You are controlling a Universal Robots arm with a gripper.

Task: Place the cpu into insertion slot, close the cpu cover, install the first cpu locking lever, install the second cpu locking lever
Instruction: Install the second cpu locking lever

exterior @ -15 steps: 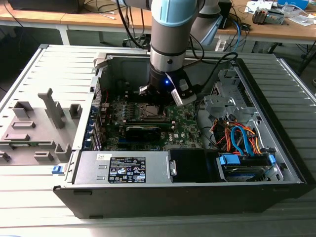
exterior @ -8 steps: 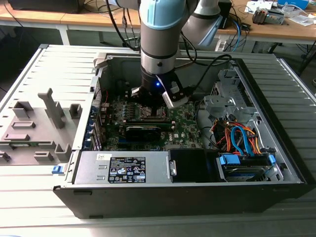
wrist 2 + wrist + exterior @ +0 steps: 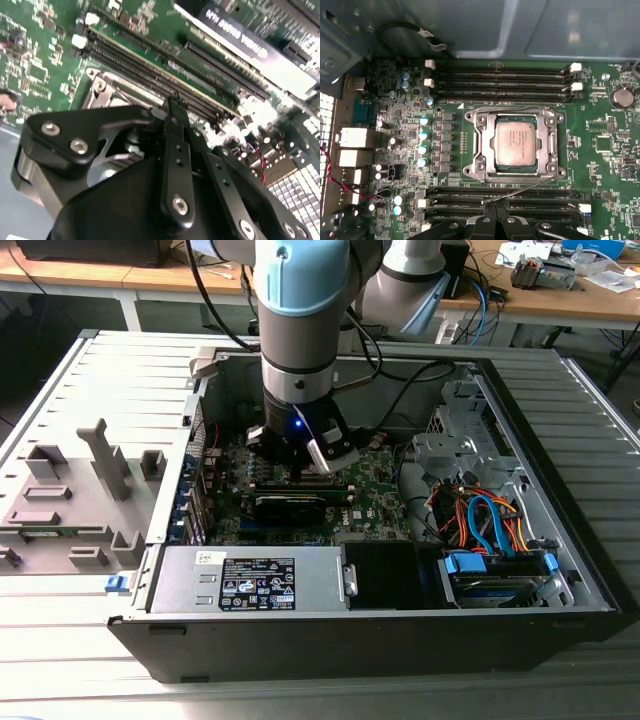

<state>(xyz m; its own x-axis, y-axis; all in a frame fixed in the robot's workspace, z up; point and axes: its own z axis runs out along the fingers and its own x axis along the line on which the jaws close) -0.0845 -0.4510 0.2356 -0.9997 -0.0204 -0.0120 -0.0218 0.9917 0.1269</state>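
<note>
In the first wrist view the cpu [image 3: 516, 143] lies in the insertion slot [image 3: 481, 145], and the silver cpu cover [image 3: 551, 145] sits flat around it. One thin wire locking lever [image 3: 520, 190] slants away from the slot's corner, and its free end lies right by my fingertips. Another lever [image 3: 505, 107] runs along the slot's opposite edge. My gripper [image 3: 492, 216] has its black fingers pressed together, with nothing visibly between them. In the second wrist view the gripper [image 3: 174, 107] hangs just over the slot's metal rim [image 3: 100, 85]. In the exterior view the gripper [image 3: 300, 468] is low over the motherboard.
Black memory slots [image 3: 500, 75] run along both sides of the socket. A long black card [image 3: 290, 505] lies just in front of the gripper. The power supply [image 3: 250, 580], drive cage with coloured cables [image 3: 490, 520] and the case walls [image 3: 200, 410] hem in the board.
</note>
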